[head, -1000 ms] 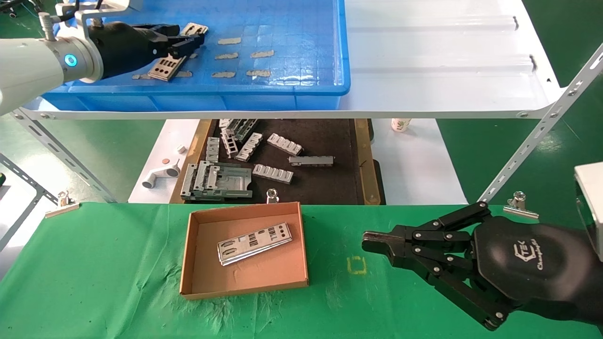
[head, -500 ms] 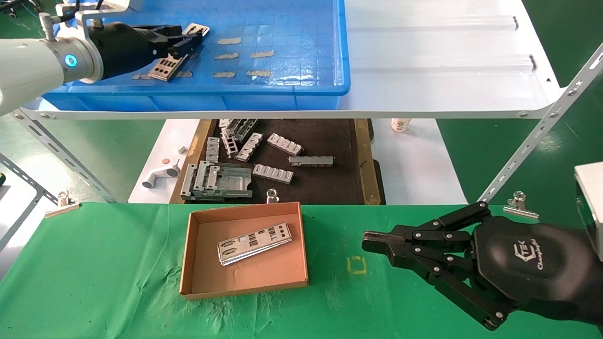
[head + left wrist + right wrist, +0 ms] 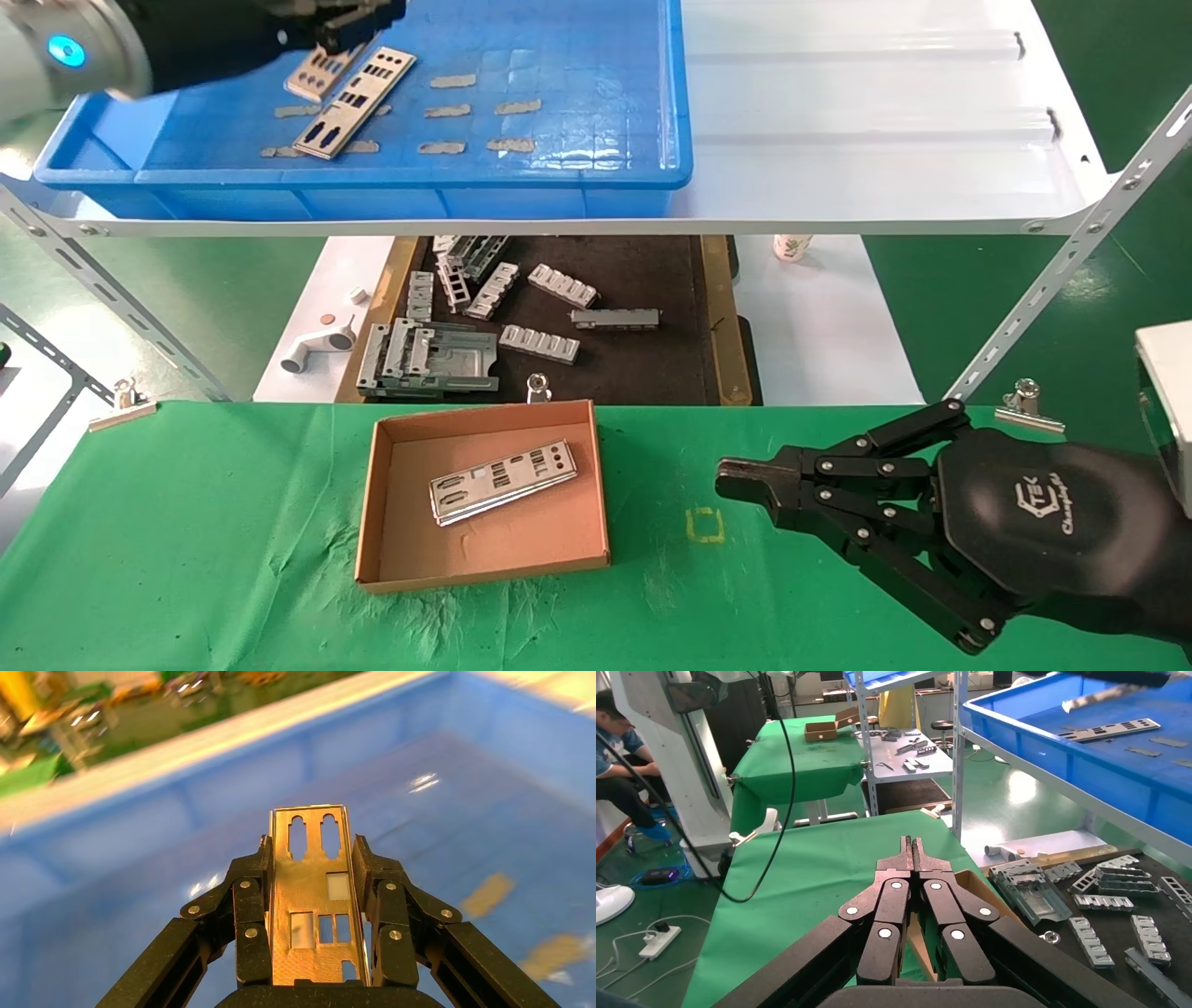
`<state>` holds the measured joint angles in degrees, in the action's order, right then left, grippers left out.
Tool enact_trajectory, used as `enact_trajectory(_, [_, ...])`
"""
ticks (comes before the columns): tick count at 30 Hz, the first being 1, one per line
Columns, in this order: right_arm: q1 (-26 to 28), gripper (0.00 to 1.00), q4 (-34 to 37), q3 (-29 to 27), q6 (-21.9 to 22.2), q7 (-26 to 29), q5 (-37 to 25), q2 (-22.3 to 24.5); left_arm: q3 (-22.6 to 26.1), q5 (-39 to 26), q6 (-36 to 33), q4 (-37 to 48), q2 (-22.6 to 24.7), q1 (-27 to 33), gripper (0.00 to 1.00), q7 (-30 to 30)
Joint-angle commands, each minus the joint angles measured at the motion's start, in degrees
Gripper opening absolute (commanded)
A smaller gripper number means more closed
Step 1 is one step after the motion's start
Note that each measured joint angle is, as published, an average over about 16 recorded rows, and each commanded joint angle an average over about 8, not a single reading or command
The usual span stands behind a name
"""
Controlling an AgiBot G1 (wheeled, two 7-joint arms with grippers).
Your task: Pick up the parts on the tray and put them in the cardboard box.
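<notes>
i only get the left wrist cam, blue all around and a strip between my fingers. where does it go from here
Observer: Head view shows the left gripper over the tray, holding a strip raised above the floor.
Operator: any left in the tray
Observer: One more strip lies flat on the tray floor just beside the held one.
Operator: and the box
Observer: The cardboard box sits on the green cloth below, with strips already lying diagonally inside.
Operator: right arm in the way
Observer: No, the right gripper is parked right of the box, fingers shut.

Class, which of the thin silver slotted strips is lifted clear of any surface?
The strip clamped in the left gripper above the blue tray; the others lie flat.
</notes>
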<state>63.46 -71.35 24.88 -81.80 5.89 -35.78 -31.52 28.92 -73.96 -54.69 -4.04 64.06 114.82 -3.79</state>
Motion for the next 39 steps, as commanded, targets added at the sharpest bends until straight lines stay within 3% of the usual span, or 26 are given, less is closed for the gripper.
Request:
enact_trajectory(1, [0.0,0.00,0.0,0.0,0.0,0.0,0.0,0.0,-0.1,0.1,-3.4,-0.9,-1.0,0.6,0.00,-0.8])
enact_trajectory(10, [0.0,0.00,0.0,0.0,0.0,0.0,0.0,0.0,0.3,0.9,-28.2,-4.1,-5.9,1.8,0.00,-6.1])
enact_trajectory(15, [0.0,0.00,0.0,0.0,0.0,0.0,0.0,0.0,1.2,0.7,-35.4,-5.5,-6.9,1.5,0.00,-9.1])
enact_trajectory(22, [0.0,0.00,0.0,0.0,0.0,0.0,0.0,0.0,3.9,2.3,-37.2,-10.5,-7.9,-2.1,0.00,-9.5])
enact_trajectory(29, [0.0,0.00,0.0,0.0,0.0,0.0,0.0,0.0,9.5,6.0,-37.1,-20.3,-10.3,-8.5,0.00,-8.2])
enact_trajectory(39, [0.0,0.00,0.0,0.0,0.0,0.0,0.0,0.0,15.1,5.7,-32.3,-26.6,-10.9,-16.5,0.00,-7.2])
